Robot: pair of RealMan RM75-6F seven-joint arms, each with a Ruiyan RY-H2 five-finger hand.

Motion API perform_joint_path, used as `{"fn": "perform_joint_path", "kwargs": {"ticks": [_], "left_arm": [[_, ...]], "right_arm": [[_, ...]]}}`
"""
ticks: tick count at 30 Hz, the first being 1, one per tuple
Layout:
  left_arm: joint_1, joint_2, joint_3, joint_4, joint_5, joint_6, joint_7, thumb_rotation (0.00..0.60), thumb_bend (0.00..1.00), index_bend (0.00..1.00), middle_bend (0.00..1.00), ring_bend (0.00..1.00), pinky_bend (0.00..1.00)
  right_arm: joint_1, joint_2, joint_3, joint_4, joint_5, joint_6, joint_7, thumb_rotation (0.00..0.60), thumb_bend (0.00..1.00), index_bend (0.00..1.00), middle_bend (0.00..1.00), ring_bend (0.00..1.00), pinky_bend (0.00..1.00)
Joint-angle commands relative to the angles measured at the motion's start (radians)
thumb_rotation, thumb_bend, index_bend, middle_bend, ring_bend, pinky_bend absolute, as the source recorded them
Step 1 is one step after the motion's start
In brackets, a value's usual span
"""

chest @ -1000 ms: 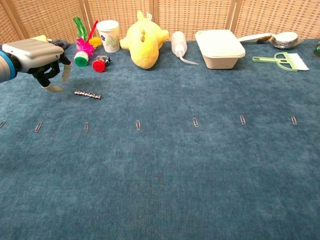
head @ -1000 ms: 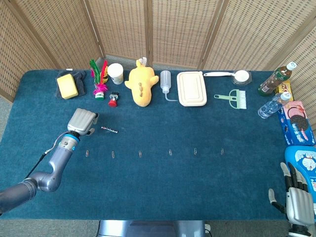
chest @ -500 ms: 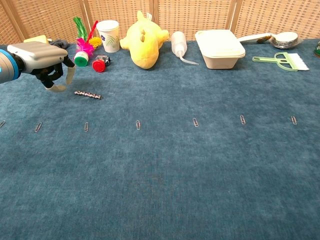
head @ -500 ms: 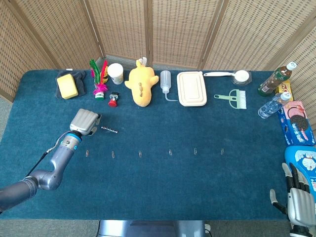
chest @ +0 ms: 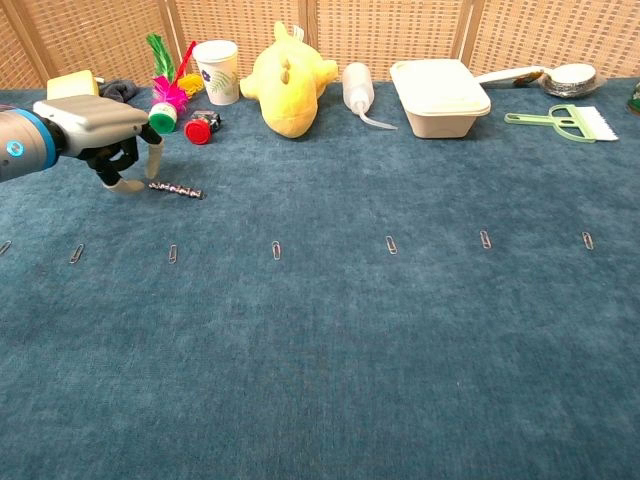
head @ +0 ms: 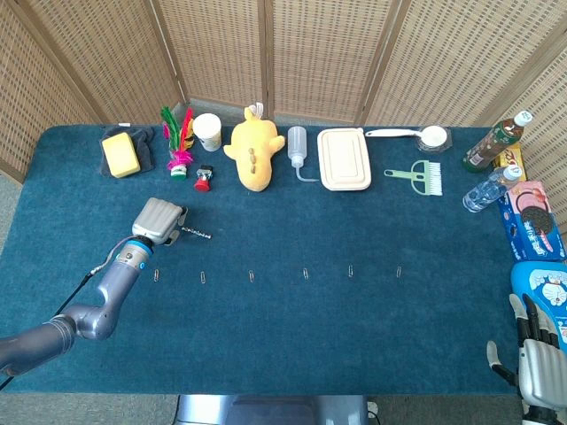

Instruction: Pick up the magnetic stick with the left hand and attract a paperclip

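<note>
The magnetic stick (head: 198,235) (chest: 178,189) is a short beaded metal rod lying flat on the blue cloth. My left hand (head: 159,220) (chest: 108,135) hovers over its left end, fingers curled downward and apart, holding nothing. Whether a fingertip touches the stick I cannot tell. Several paperclips lie in a row nearer me, among them one (head: 203,277) (chest: 173,253) just in front of the stick and another (head: 251,275) (chest: 277,250) to its right. My right hand (head: 538,361) hovers over the table's near right corner with fingers spread, empty.
Along the back edge stand a yellow sponge (head: 120,154), feather shuttlecocks (head: 179,142), a paper cup (head: 208,132), a red-capped item (head: 204,181), a yellow plush (head: 252,149), a squeeze bottle (head: 298,149), a lidded box (head: 344,159) and a brush (head: 419,175). Bottles and snack packs (head: 523,212) line the right edge.
My left hand has slid right and slightly nearer, from beside the magnetic stick to over its left end. The stick, the paperclips and the right hand have not moved.
</note>
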Motion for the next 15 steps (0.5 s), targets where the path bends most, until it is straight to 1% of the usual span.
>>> {"fn": "perform_joint_path", "kwargs": {"ticks": [1,15], "left_arm": [[-0.003,-0.004,0.001,0.004,0.001,0.000,0.002,0.597,0.64,0.47,0.82,0.81,0.70],[-0.013,-0.032,0.003,0.037,-0.008,-0.005,0.006,0.598,0.64,0.47,0.82,0.81,0.70]], "right_arm": [[0.000,-0.001,0.001,0.001,0.001,0.000,0.000,0.600,0.44,0.00,0.01,0.00,0.11],[-0.003,0.004,0.000,0.000,0.009,-0.006,-0.001,0.600,0.44,0.00,0.01,0.00,0.11]]}}
